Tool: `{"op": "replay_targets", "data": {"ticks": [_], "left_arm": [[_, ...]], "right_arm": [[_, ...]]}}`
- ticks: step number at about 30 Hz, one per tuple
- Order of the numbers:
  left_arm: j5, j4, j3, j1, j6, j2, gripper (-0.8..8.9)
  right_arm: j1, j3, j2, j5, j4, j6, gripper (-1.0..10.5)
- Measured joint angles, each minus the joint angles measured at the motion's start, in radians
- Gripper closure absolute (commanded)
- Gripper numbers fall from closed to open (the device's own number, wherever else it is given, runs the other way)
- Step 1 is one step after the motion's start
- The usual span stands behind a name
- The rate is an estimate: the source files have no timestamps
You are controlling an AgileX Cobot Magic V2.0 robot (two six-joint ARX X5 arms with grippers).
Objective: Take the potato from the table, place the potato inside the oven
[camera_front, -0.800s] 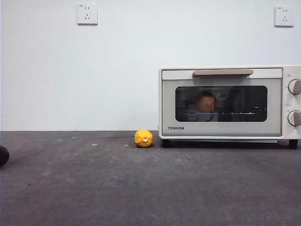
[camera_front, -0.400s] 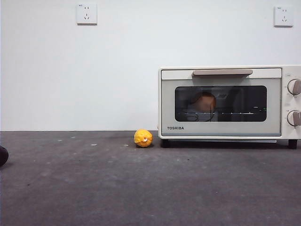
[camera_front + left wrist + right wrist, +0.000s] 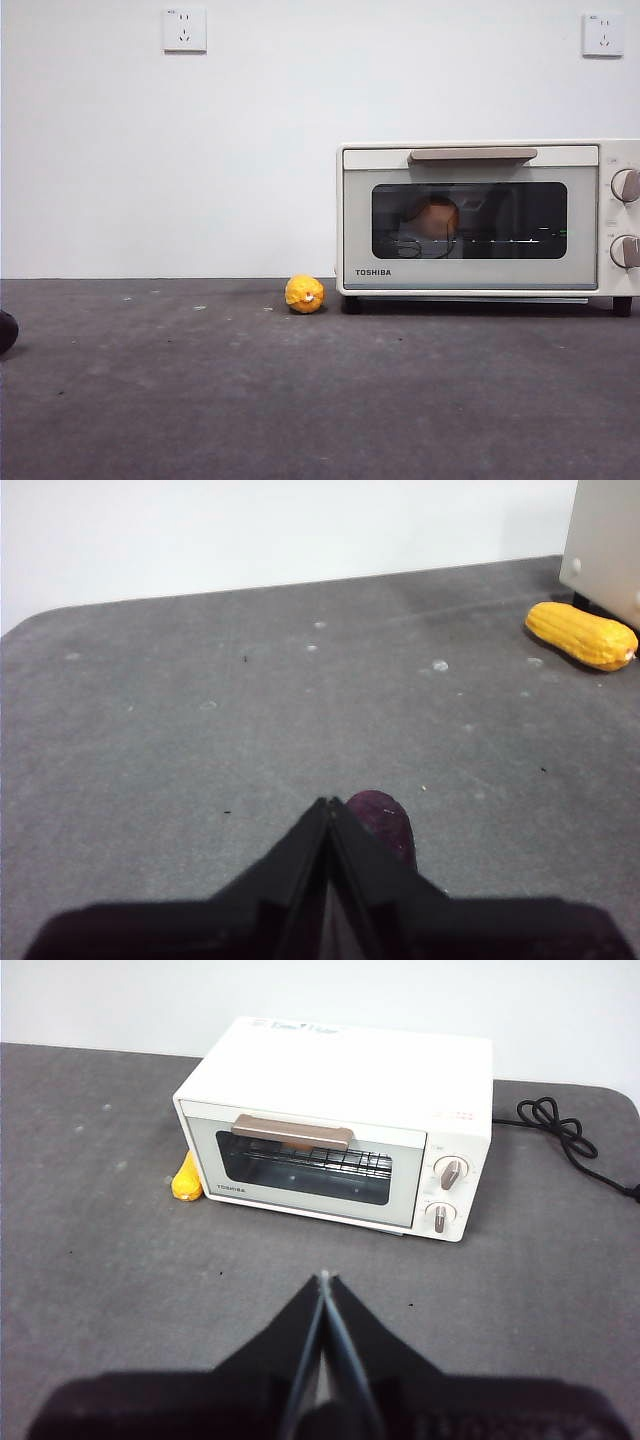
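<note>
The cream-white oven [image 3: 480, 160] stands at the right on the dark grey table [image 3: 200, 400], door closed. Through its dark glass an orange-brown potato [image 3: 437, 217] shows on the wire rack, left of the middle. In the right wrist view the oven [image 3: 350, 1070] lies well ahead of my right gripper [image 3: 325, 1276], which is shut on nothing; a bit of the potato shows through the glass there. My left gripper [image 3: 327, 802] is shut too, holding nothing, off to the left side of the table. Neither arm appears in the front view.
A small yellow lumpy thing [image 3: 305, 294] [image 3: 582, 635] [image 3: 185, 1177] lies by the oven's left foot. A dark purple rounded object [image 3: 380, 815] [image 3: 6, 330] rests just beyond the left gripper's tips. The oven's black cord [image 3: 560, 1130] trails right.
</note>
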Motion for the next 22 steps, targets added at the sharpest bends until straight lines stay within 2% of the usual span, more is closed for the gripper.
{"op": "replay_targets", "data": {"ticks": [22], "left_arm": [[0.004, 0.008, 0.000, -0.002, -0.002, 0.018, 8.17]], "right_arm": [[0.000, 0.000, 0.000, 0.000, 0.000, 0.000, 9.5]]}}
